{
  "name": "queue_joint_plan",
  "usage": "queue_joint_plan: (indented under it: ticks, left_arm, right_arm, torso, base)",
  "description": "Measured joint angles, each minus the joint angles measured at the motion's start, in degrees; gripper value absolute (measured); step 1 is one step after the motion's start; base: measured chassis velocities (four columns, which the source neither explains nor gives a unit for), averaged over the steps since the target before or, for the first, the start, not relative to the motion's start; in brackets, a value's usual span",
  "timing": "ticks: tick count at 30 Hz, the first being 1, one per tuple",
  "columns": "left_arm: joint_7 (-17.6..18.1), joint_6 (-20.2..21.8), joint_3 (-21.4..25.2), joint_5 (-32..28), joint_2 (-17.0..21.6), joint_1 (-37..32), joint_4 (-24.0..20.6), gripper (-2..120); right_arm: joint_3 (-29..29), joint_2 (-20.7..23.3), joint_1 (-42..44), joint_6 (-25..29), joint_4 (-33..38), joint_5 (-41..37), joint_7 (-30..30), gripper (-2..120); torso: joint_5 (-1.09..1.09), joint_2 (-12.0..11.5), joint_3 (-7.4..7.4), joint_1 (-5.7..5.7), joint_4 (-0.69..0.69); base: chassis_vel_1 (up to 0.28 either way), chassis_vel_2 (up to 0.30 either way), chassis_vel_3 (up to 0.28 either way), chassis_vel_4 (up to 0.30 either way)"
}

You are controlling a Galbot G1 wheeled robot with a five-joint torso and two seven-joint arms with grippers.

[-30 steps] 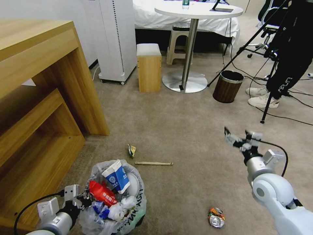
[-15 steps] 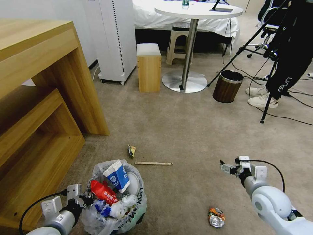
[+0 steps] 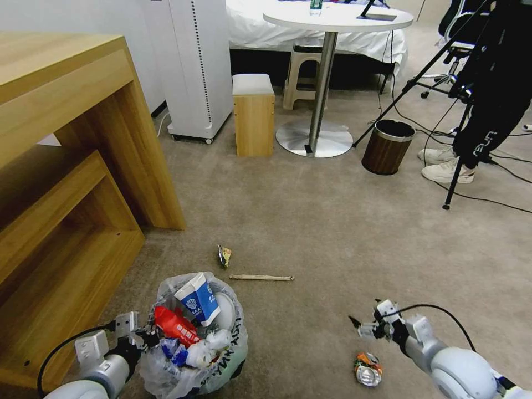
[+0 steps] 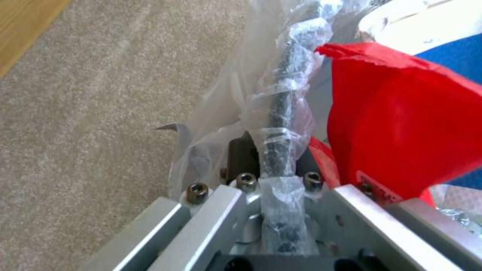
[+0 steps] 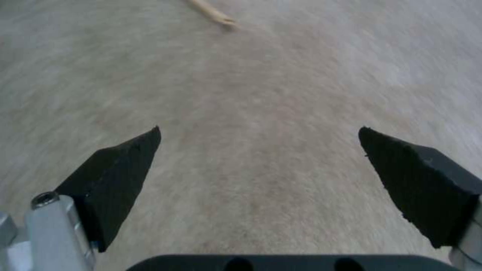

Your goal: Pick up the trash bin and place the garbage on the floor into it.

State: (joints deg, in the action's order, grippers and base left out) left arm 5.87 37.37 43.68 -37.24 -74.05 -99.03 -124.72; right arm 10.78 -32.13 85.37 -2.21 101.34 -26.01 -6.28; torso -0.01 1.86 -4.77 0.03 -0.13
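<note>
The right gripper (image 3: 363, 327) has dropped low over the floor (image 3: 310, 221) in the last second, fingers spread wide, and now hangs just above the can (image 3: 368, 369), which I judge its next target. The left gripper (image 3: 145, 338) stays pinched on the bin (image 3: 194, 338) rim (bag and all), away from the stick (image 3: 261, 277). The bag's lettering is unreadable; the cup (image 3: 198, 298) bears a logo.

We see beige carpet (image 3: 310, 216) across the room. A wooden desk (image 3: 61, 138) stands at our left, a white cabinet (image 3: 194, 66) beyond it, then a wooden stool (image 3: 253, 116), a round white table (image 3: 338, 19) and a white-sheeted bed (image 3: 249, 25).
</note>
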Motion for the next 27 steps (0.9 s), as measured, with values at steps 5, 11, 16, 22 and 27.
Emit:
queue_joint_plan:
  ticks: [5,11,16,22,27]
  left_arm:
    - [0.1,0.0,0.0,0.0,-0.3,0.6,0.9,0]
    - [0.2,-0.1,-0.1,0.0,-1.0,1.6,2.1,0]
    - [0.2,-0.4,-0.2,0.0,-1.2,2.7,3.5,0]
    - [0.2,-0.5,-0.7,-0.2,-1.4,4.1,4.4,0]
    - [0.2,-0.5,-0.7,-0.7,-0.9,4.3,4.8,0]
  right_arm:
    - [-0.6,3.5,3.6,11.2,-4.1,4.9,-5.8,100]
    - [-0.9,5.4,6.1,18.3,-10.5,11.8,-8.5,100]
    - [1.4,7.5,8.2,23.9,-15.0,16.6,-10.6,100]
    - [4.5,7.4,7.3,32.1,-19.3,19.9,-16.6,93]
    - [3.3,5.5,3.1,34.1,-23.4,21.0,-17.2,90]
  torso:
    - [0.0,0.0,0.0,0.0,0.0]
    - [0.03,0.0,0.0,0.0,0.0]
    - [0.01,0.0,0.0,0.0,0.0]
    - [0.01,0.0,0.0,0.0,0.0]
    - [0.0,0.0,0.0,0.0,0.0]
  base:
    - [0.0,0.0,0.0,0.0]
    - [0.0,0.0,0.0,0.0]
    - [0.0,0.0,0.0,0.0]
    - [0.0,0.0,0.0,0.0]
    - [0.0,0.0,0.0,0.0]
